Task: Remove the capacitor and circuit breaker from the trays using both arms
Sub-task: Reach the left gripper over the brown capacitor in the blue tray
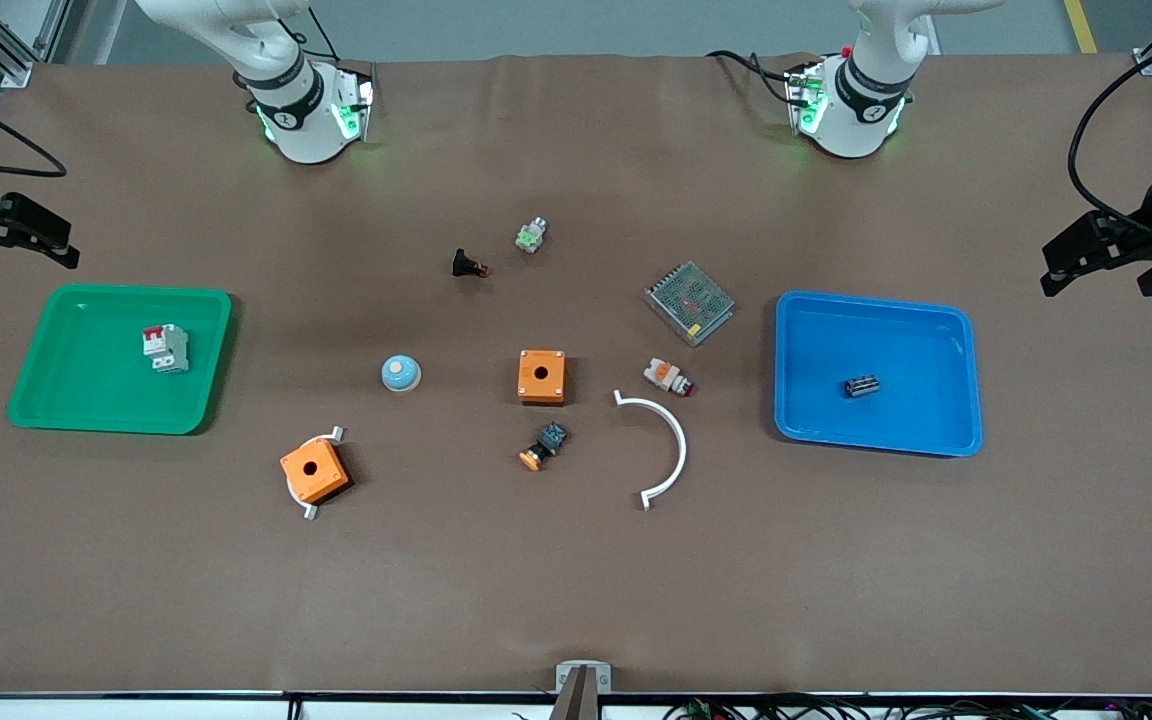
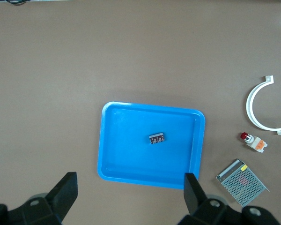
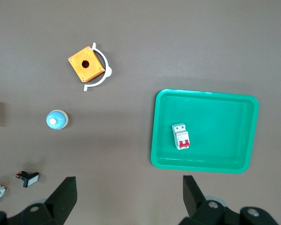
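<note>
The breaker point(image 1: 165, 348), a white-grey block with a red top, lies in the green tray point(image 1: 56, 400) at the right arm's end; it also shows in the right wrist view point(image 3: 181, 136). The capacitor point(image 1: 862, 386), a tiny dark cylinder with pale bands, lies in the blue tray point(image 1: 936, 430) at the left arm's end; it also shows in the left wrist view point(image 2: 157, 138). My right gripper point(image 1: 58, 243) point(image 3: 129, 179) is open and empty, up over bare table beside the green tray point(image 3: 201, 164). My left gripper point(image 1: 1052, 268) point(image 2: 129, 177) is open and empty, up near the blue tray.
Between the trays lie two orange boxes point(image 1: 541, 376) point(image 1: 314, 472), a white curved piece point(image 1: 661, 445), a blue-white dome point(image 1: 401, 373), a black-blue pushbutton point(image 1: 544, 445), a white-orange part point(image 1: 668, 377), a metal mesh unit point(image 1: 689, 302), a small black part point(image 1: 468, 265) and a green-white part point(image 1: 532, 235).
</note>
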Controlling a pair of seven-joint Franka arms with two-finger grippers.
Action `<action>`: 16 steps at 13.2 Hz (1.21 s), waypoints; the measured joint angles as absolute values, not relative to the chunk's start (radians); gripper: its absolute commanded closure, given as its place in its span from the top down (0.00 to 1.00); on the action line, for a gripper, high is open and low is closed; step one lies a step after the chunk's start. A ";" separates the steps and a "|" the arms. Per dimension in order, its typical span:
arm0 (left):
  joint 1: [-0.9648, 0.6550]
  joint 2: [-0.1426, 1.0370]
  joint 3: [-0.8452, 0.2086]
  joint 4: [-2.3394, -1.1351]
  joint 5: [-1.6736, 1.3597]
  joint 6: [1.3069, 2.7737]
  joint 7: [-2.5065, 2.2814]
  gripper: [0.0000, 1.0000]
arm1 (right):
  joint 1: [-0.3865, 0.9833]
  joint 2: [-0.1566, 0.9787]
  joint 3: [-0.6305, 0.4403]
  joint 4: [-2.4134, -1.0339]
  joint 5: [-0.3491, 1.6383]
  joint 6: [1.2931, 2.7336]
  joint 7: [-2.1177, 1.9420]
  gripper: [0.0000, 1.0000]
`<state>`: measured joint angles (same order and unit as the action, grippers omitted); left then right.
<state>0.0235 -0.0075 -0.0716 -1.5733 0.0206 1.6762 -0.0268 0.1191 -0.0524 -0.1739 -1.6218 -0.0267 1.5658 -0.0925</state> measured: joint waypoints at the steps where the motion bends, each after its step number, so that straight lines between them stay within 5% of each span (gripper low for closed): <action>1: 0.023 -0.007 -0.072 -1.573 0.021 1.674 -0.027 1.00 | 0.123 -0.052 -0.174 -1.617 -0.027 1.566 -0.092 1.00; 8: 0.024 0.015 -0.071 -1.579 0.021 1.657 -0.028 1.00 | 0.125 -0.052 -0.174 -1.612 -0.027 1.568 -0.092 1.00; 16: 0.025 0.192 -0.071 -1.633 0.021 1.670 -0.028 1.00 | 0.126 -0.048 -0.174 -1.601 -0.027 1.572 -0.092 1.00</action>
<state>0.0253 0.1916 -0.0710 -1.6332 0.0206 1.6701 -0.0276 0.1256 -0.0475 -0.1744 -1.6009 -0.0267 1.5723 -0.0920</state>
